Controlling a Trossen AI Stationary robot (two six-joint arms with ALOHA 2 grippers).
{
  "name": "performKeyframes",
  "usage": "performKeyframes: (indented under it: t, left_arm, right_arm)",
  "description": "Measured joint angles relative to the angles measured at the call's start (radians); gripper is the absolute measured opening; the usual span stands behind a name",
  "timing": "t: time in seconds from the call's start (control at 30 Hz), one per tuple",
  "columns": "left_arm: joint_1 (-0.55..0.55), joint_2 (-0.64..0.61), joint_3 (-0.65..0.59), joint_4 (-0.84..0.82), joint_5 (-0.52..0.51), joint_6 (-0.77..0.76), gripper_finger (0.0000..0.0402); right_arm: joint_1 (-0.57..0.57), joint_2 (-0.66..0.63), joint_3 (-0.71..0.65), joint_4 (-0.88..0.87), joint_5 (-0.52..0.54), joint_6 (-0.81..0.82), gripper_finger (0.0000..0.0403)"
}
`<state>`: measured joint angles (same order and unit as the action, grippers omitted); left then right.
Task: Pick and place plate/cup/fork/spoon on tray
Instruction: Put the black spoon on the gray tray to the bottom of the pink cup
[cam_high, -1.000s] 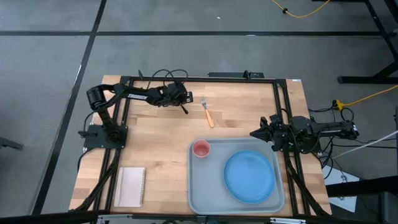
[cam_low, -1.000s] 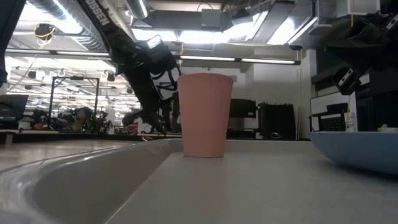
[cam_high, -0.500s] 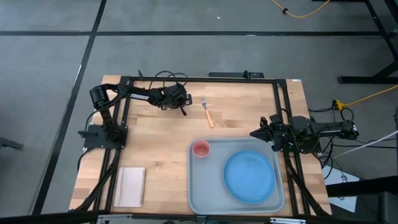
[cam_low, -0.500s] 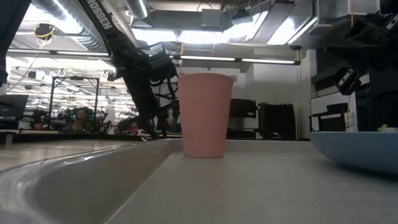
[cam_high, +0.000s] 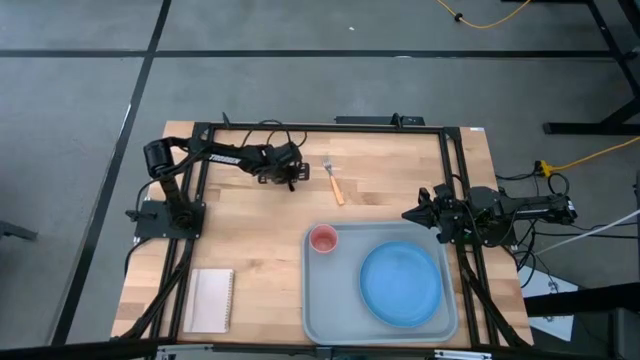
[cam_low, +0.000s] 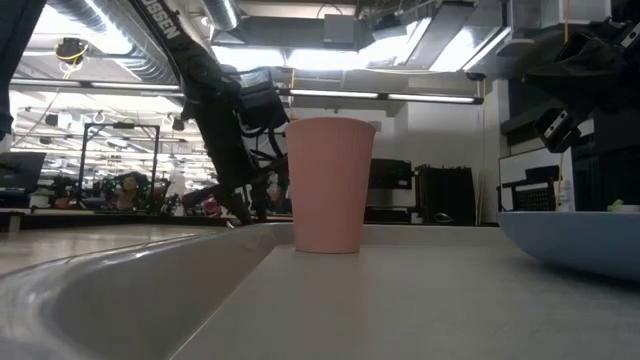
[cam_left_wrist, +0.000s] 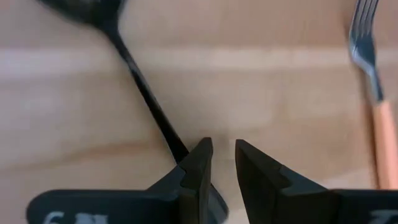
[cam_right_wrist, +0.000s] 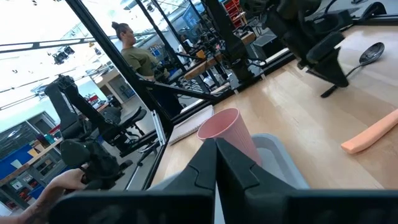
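The dark spoon (cam_left_wrist: 134, 74) lies on the wooden table, its bowl pointing away from my left gripper (cam_left_wrist: 222, 155). Its handle runs behind one finger (cam_left_wrist: 199, 165), and its end shows in the gap. The left gripper (cam_high: 290, 178) points down at the table's far middle, its fingers a narrow gap apart. The orange-handled fork (cam_high: 333, 182) lies just right of it. The pink cup (cam_high: 322, 238) and the light-blue plate (cam_high: 400, 283) stand on the grey-blue tray (cam_high: 320, 310). My right gripper (cam_high: 408, 215) waits shut at the tray's far right corner. My left gripper stands with the end of the spoon's handle (cam_left_wrist: 177, 146) showing in the gap, past the inner side of one finger. That finger hides part of the handle, so I cannot tell whether it touches. Nothing is held between the fingers.
A white notepad (cam_high: 210, 300) lies at the near left. Black frame rails (cam_high: 200, 180) run along the table's left, far and right sides. Bare wood lies between the notepad and the tray. In the right wrist view a person (cam_right_wrist: 127, 50) stands beyond the table.
My left gripper has turned a little, and its fingertips have swung slightly toward the table's near edge, closer to the spoon's handle. The spoon, the fork and everything on the tray stay where they were.
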<state>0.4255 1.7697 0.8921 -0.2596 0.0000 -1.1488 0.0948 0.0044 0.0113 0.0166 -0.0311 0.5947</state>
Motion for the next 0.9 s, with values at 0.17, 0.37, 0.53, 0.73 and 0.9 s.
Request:
performKeyframes:
  t: [0.17,0.37,0.53,0.73,0.9]
  left_arm:
    - [-0.021,-0.037,-0.003,-0.112,0.018,0.002,0.0069]
    - [-0.025,-0.103,-0.01,-0.262,-0.026,-0.001,0.0069]
    - [-0.03,-0.116,-0.01,-0.357,-0.079,0.007,0.0069]
    - [-0.03,-0.116,-0.006,-0.306,-0.11,0.148,0.0069]
    - [-0.022,-0.13,0.051,-0.352,-0.157,0.425,0.0069]
  right_arm:
    - [0.0,0.0,0.0,0.0,0.0,-0.001,0.0006]
    - [0.0,0.0,0.0,0.0,0.0,-0.001,0.0006]
    - [0.0,0.001,0.0,0.0,0.001,-0.001,0.0006]
    - [0.0,0.003,0.0,0.0,0.002,-0.029,0.0006]
    - [0.0,0.003,0.0,0.0,0.002,-0.032,0.0006]
